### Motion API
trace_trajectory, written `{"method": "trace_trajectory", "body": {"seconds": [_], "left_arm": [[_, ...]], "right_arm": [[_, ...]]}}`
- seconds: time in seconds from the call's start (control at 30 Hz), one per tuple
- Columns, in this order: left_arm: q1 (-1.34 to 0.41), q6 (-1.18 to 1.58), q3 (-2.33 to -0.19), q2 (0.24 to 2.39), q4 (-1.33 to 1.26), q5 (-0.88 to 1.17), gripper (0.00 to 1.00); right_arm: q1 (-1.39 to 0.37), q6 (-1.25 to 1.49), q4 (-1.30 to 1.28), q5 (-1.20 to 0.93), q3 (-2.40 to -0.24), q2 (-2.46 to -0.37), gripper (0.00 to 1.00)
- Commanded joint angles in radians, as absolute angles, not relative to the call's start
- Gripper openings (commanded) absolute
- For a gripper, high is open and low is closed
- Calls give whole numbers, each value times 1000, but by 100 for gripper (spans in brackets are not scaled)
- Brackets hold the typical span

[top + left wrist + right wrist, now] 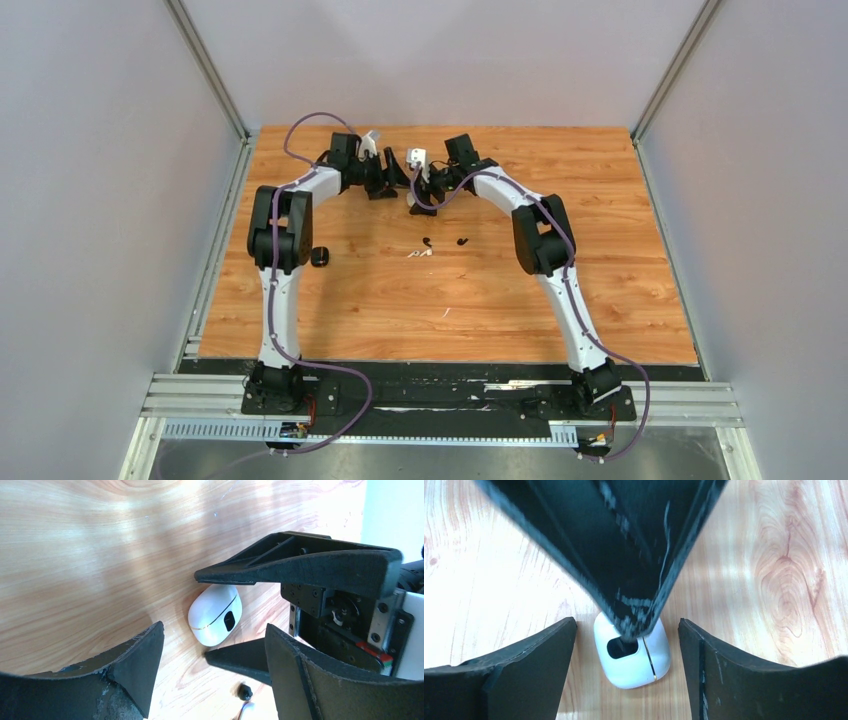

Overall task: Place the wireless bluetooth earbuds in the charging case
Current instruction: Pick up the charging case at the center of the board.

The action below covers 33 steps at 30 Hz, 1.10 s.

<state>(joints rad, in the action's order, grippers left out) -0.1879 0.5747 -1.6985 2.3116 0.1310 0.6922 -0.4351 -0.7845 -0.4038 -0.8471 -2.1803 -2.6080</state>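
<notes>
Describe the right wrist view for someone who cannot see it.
A closed white charging case lies on the wooden table, between the right gripper's open black fingers, touching neither. A black wedge reaches down from above, its tip overlapping the case.

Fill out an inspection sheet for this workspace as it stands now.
Surface: wooden tabletop.
Job's things: white charging case, lid shut; two black earbuds and white earbuds loose mid-table.
Clutter: small dark rounded item beside left arm.
Grippers: right gripper open, fingers either side of the case, gaps showing; left gripper open, one finger over the case.
Cables: purple cables along both arms.
Surroundings: grey walls, metal rails at near edge.
</notes>
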Motion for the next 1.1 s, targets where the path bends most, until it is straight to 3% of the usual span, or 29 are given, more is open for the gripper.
{"method": "trace_trajectory", "body": {"seconds": [0.0, 0.17, 0.77, 0.93, 1.07], "left_arm": [[-145, 508, -1676, 2181, 146, 727, 80], [-114, 488, -1606, 2121, 162, 728, 79], [-87, 489, -1564, 2063, 175, 743, 77], [-91, 496, -1519, 2047, 149, 769, 78], [-94, 456, -1514, 2060, 150, 795, 78]], "right_arm": [[-427, -848, -491, -829, -2185, -2555, 74], [-426, -851, -496, -835, -2185, -2560, 67], [-413, -885, -542, -776, -2167, -2543, 60], [-408, -885, -548, -781, -2167, -2552, 49], [-395, -877, -544, -790, -2206, -2558, 28]]}}
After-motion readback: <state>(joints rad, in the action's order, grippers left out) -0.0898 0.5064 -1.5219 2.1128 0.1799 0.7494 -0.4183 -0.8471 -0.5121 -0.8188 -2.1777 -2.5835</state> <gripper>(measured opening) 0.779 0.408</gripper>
